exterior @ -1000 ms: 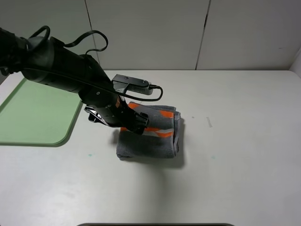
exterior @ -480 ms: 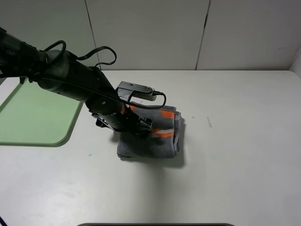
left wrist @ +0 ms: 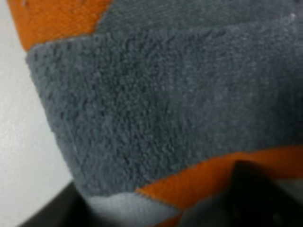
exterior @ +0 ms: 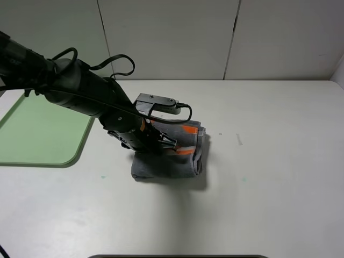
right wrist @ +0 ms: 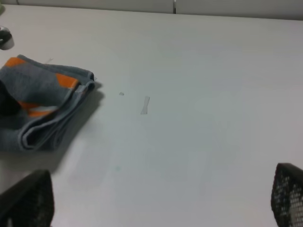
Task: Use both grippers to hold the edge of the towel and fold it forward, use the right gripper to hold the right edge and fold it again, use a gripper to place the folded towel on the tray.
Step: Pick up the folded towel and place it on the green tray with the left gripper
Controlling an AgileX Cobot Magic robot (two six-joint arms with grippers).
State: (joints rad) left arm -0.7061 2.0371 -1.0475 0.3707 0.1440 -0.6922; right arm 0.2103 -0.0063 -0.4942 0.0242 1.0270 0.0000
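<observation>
The towel [exterior: 177, 161] lies folded into a thick grey pad with orange patches showing, a little left of the table's middle. My left gripper [exterior: 163, 143] presses down on its left part, jaws pinched into the cloth. In the left wrist view the towel [left wrist: 156, 104] fills the frame, with a dark finger [left wrist: 258, 189] against it. The tray [exterior: 43, 129] sits at the table's left edge, light green, with nothing on it. My right gripper [right wrist: 157, 194] is out of the exterior high view. It hangs open over bare table and looks across at the towel [right wrist: 42, 109].
The white table [exterior: 269, 161] reaches back to a panelled wall. The left arm and its looping cable [exterior: 107, 59] stretch over the gap between tray and towel. A small pale mark [right wrist: 145, 104] lies on the table right of the towel.
The left arm came down and in onto the towel's left part, and its jaws closed into the cloth. The towel drew in slightly and its orange patches are more covered.
</observation>
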